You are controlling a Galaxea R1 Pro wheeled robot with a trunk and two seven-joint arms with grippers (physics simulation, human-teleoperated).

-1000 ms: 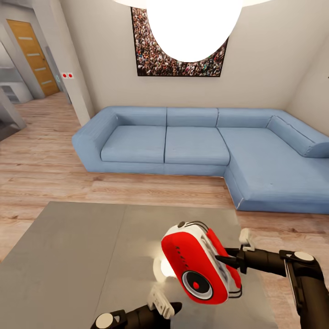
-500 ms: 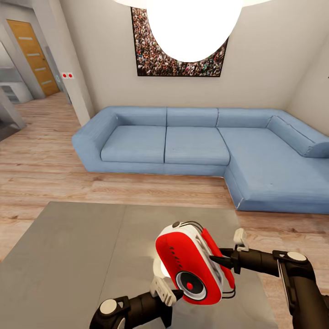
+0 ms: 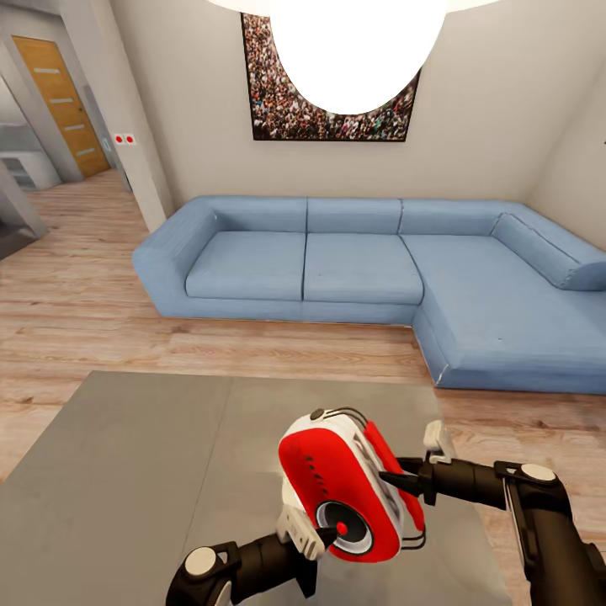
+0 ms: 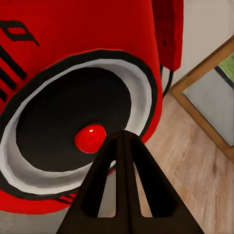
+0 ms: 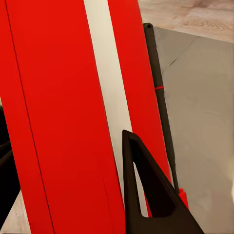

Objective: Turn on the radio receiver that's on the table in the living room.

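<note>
Radio [image 3: 341, 484] is held up over the bench [image 3: 126, 471], near its right edge toward the near side, tilted so the dial [image 4: 78, 131] faces the robot. Right hand [image 3: 396, 481] grips it from the side along the white stripe [image 5: 109, 92]; this presents the dial for pressing. Left hand [image 3: 324, 534] has its fingers closed together into one point, tip just at the red button [image 4: 90, 138]; contact cannot be confirmed.

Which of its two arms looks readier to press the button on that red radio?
The left. Its gripper is shut, with the tip just short of the red button in the radio's dial. The right gripper sits against the radio's striped side, seemingly steadying it.
</note>
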